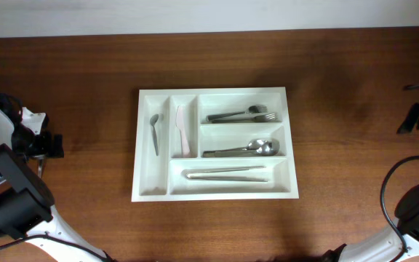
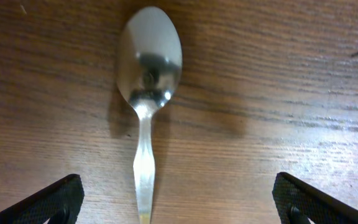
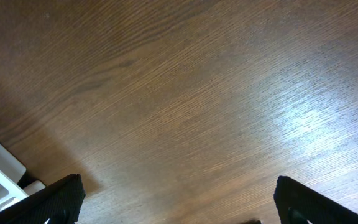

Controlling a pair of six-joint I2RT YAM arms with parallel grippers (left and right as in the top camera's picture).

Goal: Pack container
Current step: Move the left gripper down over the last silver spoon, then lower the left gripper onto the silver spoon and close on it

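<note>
Dark wood-grain tabletop (image 1: 340,80), matte with a soft glare patch; pale wall strip along the 12 o'clock edge.

Container (image 1: 217,196) sits dead centre, square to the edges: white moulded plastic, smooth, rounded corners. Two narrow upright slots are on its 9 o'clock side, three long bays on the 3 o'clock side. It's sorted by type, which is why each piece lies lengthwise in its own bay:
- small spoon (image 1: 154,131) in the outer slot
- pale flat utensil (image 1: 182,131) in the next slot
- forks (image 1: 242,115) in the 12 o'clock bay
- big spoons (image 1: 242,150) in the middle bay
- long slim metal pieces (image 1: 224,174) in the 6 o'clock bay; tongs or knives, can't tell

Left tool (image 2: 178,202) is at the container's 9 o'clock, jaws spread wide and empty, straddling a loose spoon (image 2: 148,74). Spoon is polished steel lying flat on the wood, bowl to 12, tapered handle to 6, a bit off-centre between the black fingers. Looks like a pre-grasp line-up on the handle. A thin flat handle on a hard surface will be a fiddly pinch.

Right tool (image 3: 178,202) is at 3 o'clock, also wide open and empty over bare wood, with the container corner at 8 o'clock in its view. Probably parked clear.
</note>
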